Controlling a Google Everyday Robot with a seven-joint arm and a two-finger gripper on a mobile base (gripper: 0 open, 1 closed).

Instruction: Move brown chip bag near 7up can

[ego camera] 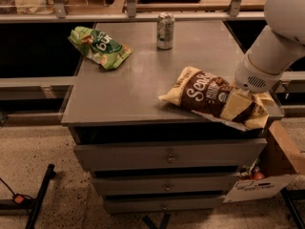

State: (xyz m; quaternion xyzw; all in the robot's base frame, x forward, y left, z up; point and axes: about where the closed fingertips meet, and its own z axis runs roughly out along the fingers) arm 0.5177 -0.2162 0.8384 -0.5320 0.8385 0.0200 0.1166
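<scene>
We see the brown chip bag (200, 92) lying on the worktop (128, 92), well apart from the 7up can (165, 30). Its long axis runs crosswise. Our claw (238, 106) is on the bag's far end from the can; we cannot tell its grip.

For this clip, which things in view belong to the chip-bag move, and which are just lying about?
Job: brown chip bag, front right of the cabinet top; 7up can, upright at the back; tool, at the bag's right end.
Lying about: green chip bag, back left; cardboard box, on the floor at right.
</scene>
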